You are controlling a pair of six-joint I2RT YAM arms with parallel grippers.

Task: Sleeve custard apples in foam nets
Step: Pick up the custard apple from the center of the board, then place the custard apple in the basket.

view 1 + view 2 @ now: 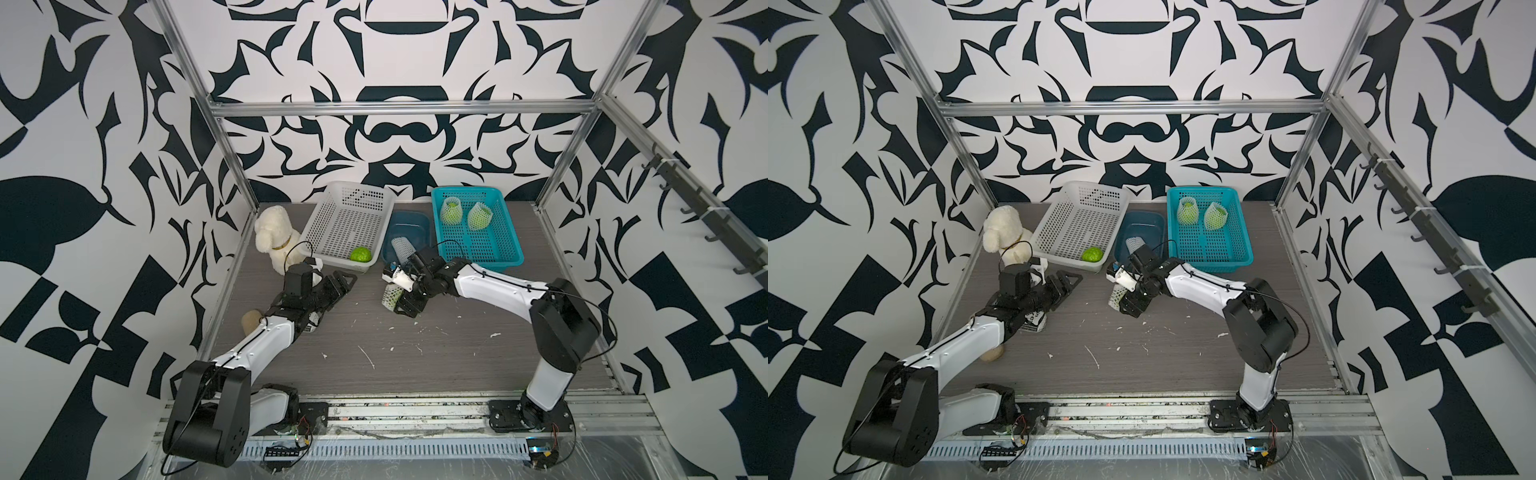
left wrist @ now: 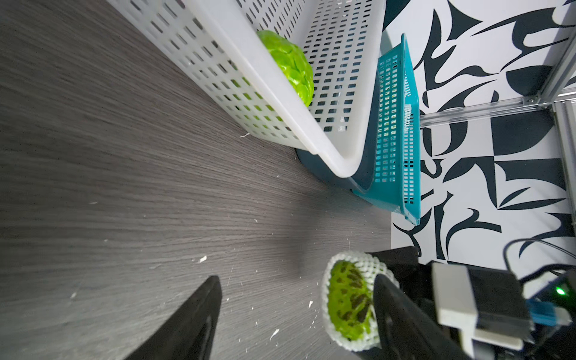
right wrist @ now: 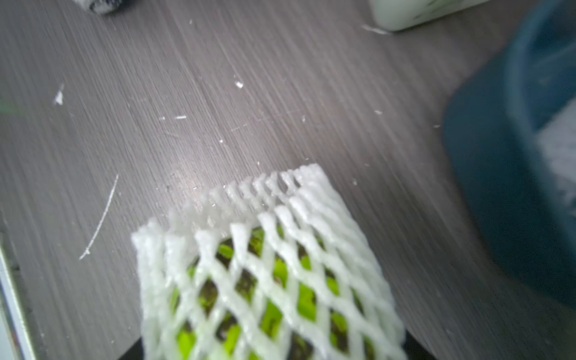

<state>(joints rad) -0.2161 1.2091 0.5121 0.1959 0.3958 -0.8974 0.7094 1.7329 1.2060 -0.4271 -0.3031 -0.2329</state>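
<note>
The right end effector (image 1: 398, 302) is closed around a netted custard apple (image 2: 349, 302), out in front of the white basket (image 1: 345, 220), off the corner nearer the right arm. The foam net (image 3: 265, 249) wraps the fruit's sides and leaves one end showing. Gripping across the sleeve looks meant to pin the net against the fruit for a carry.

The left end effector (image 1: 348, 280) is open and empty just in front of the white basket, probably placed within reach of the bare custard apple (image 1: 360, 254) in that basket's near corner.

Beside the white basket, a dark blue tub (image 1: 415, 230) holds one spare foam net (image 1: 402, 247). Past the tub, a teal basket (image 1: 478, 245) holds two sleeved custard apples (image 1: 451, 210), which separates finished fruit from unfinished.
</note>
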